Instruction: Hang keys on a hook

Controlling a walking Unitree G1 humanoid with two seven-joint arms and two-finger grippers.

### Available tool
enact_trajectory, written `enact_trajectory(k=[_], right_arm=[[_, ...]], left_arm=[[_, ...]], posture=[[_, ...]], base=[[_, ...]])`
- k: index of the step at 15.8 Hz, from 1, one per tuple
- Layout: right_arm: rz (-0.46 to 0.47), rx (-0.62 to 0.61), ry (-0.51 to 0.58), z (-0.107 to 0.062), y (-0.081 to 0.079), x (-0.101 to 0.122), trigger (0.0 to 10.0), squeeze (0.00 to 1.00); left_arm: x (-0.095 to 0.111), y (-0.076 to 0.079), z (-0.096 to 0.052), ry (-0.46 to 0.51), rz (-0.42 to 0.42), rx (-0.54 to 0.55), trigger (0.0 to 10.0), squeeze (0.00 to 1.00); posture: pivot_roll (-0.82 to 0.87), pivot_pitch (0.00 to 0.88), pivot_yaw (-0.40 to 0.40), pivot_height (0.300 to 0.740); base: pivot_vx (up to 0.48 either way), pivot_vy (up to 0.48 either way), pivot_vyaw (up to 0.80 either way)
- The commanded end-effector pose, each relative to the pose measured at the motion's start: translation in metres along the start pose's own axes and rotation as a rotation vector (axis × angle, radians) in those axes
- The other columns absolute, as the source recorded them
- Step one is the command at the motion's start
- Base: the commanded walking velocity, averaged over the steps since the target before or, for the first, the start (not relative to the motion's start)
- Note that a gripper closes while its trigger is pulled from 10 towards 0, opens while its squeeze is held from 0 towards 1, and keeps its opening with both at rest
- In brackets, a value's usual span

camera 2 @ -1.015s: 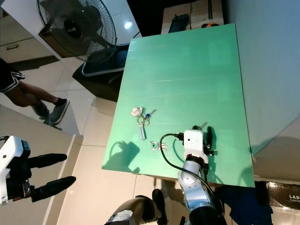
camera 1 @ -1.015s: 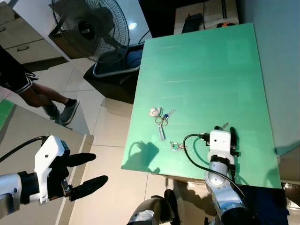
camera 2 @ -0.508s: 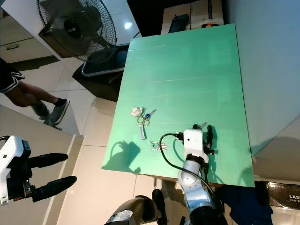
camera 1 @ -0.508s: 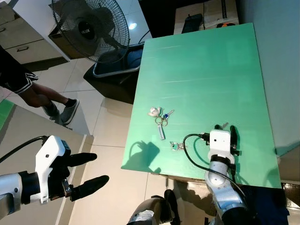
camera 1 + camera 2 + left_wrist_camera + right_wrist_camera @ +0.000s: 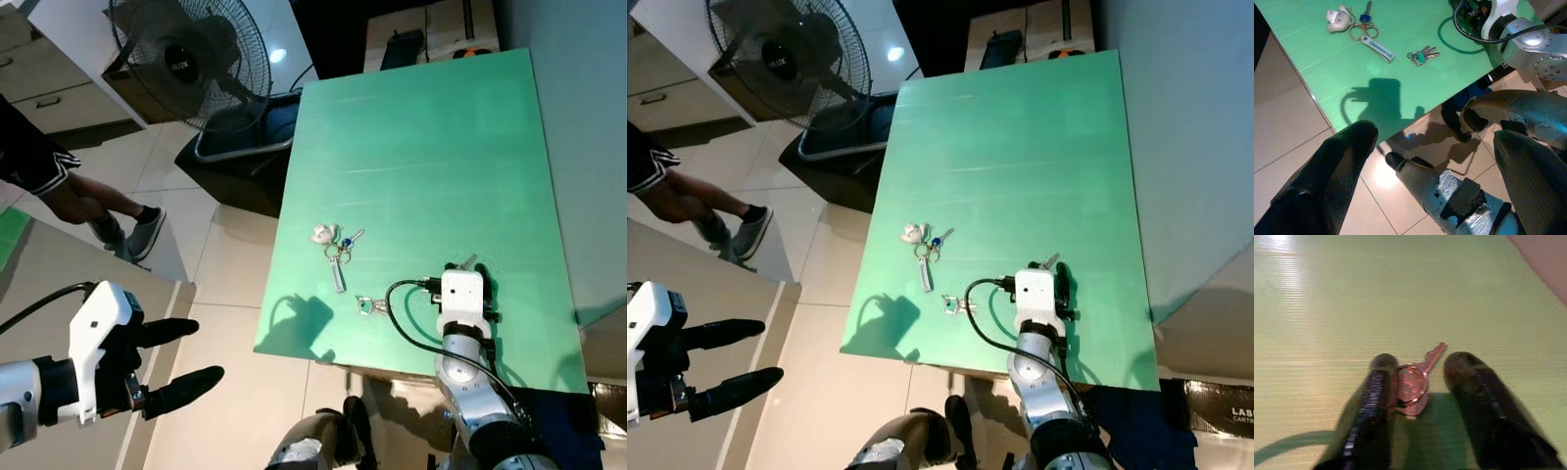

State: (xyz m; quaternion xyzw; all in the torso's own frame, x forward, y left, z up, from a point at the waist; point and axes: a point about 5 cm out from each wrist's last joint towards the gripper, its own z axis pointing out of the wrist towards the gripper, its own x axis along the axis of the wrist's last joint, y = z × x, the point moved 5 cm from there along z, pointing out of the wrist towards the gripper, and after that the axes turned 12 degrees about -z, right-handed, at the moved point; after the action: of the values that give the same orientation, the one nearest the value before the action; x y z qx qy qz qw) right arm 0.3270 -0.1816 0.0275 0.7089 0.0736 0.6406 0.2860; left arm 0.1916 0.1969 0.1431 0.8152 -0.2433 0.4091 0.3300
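Right gripper (image 5: pixel 1415 382) low on the green table (image 5: pixel 431 147), fingers apart around a copper key (image 5: pixel 1413 382), one finger touching it. Further along the table, a small key bunch (image 5: pixel 369 305) and a tagged keyring (image 5: pixel 335 250). Left gripper (image 5: pixel 171 362) spread open over the floor.

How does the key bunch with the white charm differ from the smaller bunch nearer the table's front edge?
The key bunch with the white charm carries a white charm, a blue-headed key and a long tag, and is strung out lengthwise; the smaller bunch is a tight cluster with a green-headed key and no charm. The charm bunch lies farther from the right gripper; the smaller bunch lies closer to it. Both rest flat and untouched on the green table.
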Motion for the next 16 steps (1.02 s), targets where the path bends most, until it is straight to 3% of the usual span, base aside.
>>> enact_trajectory(k=[1, 11, 16], right_arm=[[0.000, 0.049, -0.084, -0.013, -0.013, -0.020, 0.0, 0.00], [0.023, 0.061, 0.002, -0.026, -0.026, -0.005, 0.0, 0.00], [0.034, 0.017, 0.140, -0.025, -0.022, 0.032, 0.0, 0.00]], left_arm=[[-0.002, -0.003, -0.006, -0.023, -0.006, 0.018, 10.0, 0.00], [-0.006, -0.003, -0.002, -0.025, -0.014, 0.011, 10.0, 0.00], [-0.007, -0.001, 0.000, -0.026, -0.019, 0.009, 10.0, 0.00]], posture=[[0.13, 0.305, 0.400, 0.740], [0.11, 0.310, 0.400, 0.740], [0.10, 0.310, 0.400, 0.740]], base=[[0.000, 0.000, 0.00], [0.000, 0.000, 0.00], [0.000, 0.000, 0.00]])
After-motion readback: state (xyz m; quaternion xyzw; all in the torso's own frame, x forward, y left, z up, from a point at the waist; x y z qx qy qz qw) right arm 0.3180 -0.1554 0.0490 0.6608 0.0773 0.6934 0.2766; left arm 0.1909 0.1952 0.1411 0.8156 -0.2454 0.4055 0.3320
